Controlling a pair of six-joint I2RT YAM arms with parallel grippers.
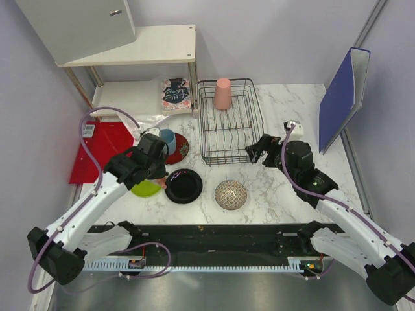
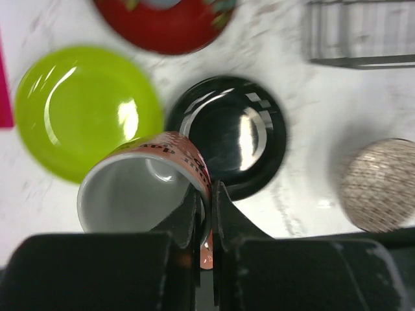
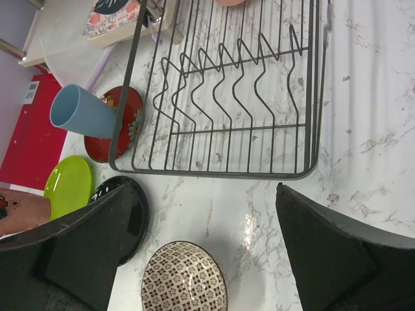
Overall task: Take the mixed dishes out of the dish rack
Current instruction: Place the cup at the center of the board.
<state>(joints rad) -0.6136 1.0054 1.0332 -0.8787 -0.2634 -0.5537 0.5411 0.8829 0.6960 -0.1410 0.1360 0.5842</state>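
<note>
Now the left gripper (image 2: 207, 194) clamps the wall of the pink mug (image 2: 133, 194).

Left arm (image 1: 97, 194): reaching forward, jaws pinched on the wall of a small pink patterned ceramic mug (image 2: 139, 194). Right arm (image 1: 337, 207): reaching forward, jaws spread wide.

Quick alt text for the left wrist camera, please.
The left pincer pinches the rim of a small pink patterned mug, white inside, above a white marble tabletop. Below lie a lime-green plate, a glossy black plate and a patterned beige bowl.
</note>
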